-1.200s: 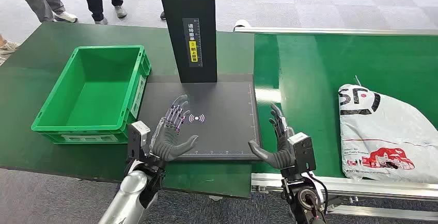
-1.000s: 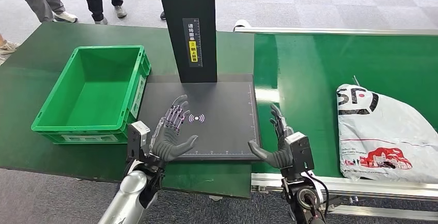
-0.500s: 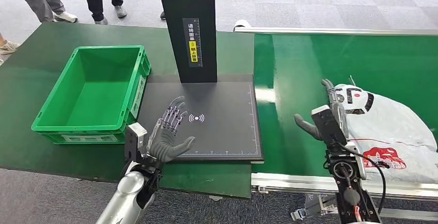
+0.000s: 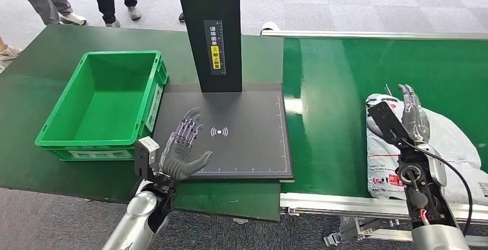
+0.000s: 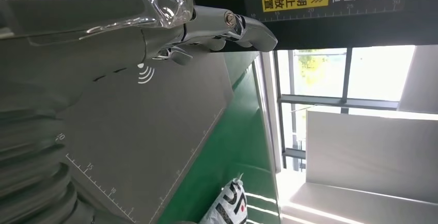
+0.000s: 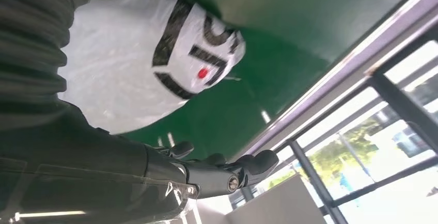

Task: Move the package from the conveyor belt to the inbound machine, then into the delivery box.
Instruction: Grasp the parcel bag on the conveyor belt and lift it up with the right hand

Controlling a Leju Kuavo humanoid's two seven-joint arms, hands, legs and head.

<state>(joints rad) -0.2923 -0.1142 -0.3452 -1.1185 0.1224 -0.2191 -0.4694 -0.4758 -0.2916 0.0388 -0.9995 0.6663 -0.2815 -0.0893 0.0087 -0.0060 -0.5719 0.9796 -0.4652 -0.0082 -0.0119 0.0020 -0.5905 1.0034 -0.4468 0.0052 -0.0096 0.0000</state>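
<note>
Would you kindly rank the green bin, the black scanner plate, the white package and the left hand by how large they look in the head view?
1. Green bin and black scanner plate: alike, so not ranked apart.
2. White package, partly hidden by the right arm.
3. Left hand, smallest although nearest the camera.

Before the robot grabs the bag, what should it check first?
1. Bag lies on the belt: ok.
2. Right hand is over the bag: ok.
3. Right hand grips the bag: not yet, fingers look straight.
4. Left hand holds nothing, fingers spread: ok.
5. Scanner plate is bare for the bag: ok.
6. Green box is ready to take it: ok.
</note>
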